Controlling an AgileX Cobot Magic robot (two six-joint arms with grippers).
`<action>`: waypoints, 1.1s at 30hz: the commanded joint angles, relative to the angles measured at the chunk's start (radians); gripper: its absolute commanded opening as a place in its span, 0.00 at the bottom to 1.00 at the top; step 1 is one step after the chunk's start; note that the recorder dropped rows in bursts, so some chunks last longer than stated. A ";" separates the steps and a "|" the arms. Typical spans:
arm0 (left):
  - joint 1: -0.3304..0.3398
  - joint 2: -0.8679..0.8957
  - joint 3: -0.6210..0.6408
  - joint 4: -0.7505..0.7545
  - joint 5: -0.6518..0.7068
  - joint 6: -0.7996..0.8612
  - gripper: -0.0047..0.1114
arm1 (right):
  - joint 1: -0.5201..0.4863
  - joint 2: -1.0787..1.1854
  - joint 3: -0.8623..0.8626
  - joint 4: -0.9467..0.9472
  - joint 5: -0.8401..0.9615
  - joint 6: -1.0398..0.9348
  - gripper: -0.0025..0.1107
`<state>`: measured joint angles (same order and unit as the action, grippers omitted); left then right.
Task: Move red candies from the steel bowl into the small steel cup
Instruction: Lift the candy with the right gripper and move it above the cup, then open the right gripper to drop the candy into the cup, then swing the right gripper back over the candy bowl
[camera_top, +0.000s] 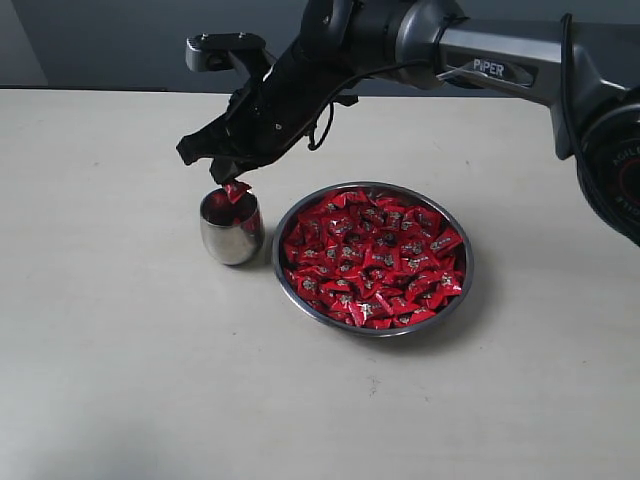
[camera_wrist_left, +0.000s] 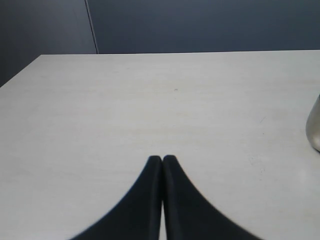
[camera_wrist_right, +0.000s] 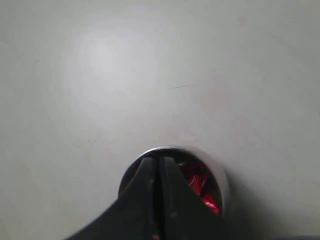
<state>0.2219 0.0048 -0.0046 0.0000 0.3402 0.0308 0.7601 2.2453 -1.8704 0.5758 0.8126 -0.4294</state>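
Right hand (camera_top: 232, 182) pinches a crinkly red candy (camera_top: 237, 190) over the polished round cup (camera_top: 231, 232); beside the cup, a shallow steel bowl (camera_top: 372, 331) holds shiny candies (camera_top: 385, 255). Left hand (camera_wrist_left: 162, 159) is clenched.

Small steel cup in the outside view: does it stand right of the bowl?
No, the small steel cup stands left of the steel bowl, slightly apart.

Non-task stuff only. My table (camera_top: 120, 380) is a plain off-white matte top. Behind its far edge I see a dark blue-grey wall (camera_top: 130, 45), with a lighter grey panel (camera_top: 20, 40) at the exterior view's left corner. Left wrist cam shows a vertical seam (camera_wrist_left: 91, 25) in that wall and a tiny dark speck (camera_wrist_left: 176, 90) on the tabletop. Right wrist cam shows one faint thin scratch (camera_wrist_right: 182, 86) and a soft glare patch (camera_wrist_right: 100, 55).
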 joint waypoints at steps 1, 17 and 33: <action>-0.005 -0.005 0.005 -0.006 -0.010 -0.001 0.04 | -0.002 -0.002 -0.007 0.002 -0.010 -0.007 0.02; -0.005 -0.005 0.005 -0.006 -0.010 -0.001 0.04 | -0.002 -0.002 -0.007 0.005 -0.008 -0.007 0.37; -0.005 -0.005 0.005 -0.006 -0.010 -0.001 0.04 | -0.004 -0.100 -0.007 -0.150 -0.006 -0.003 0.37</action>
<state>0.2219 0.0048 -0.0046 0.0000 0.3402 0.0308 0.7601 2.1845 -1.8704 0.5023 0.8045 -0.4462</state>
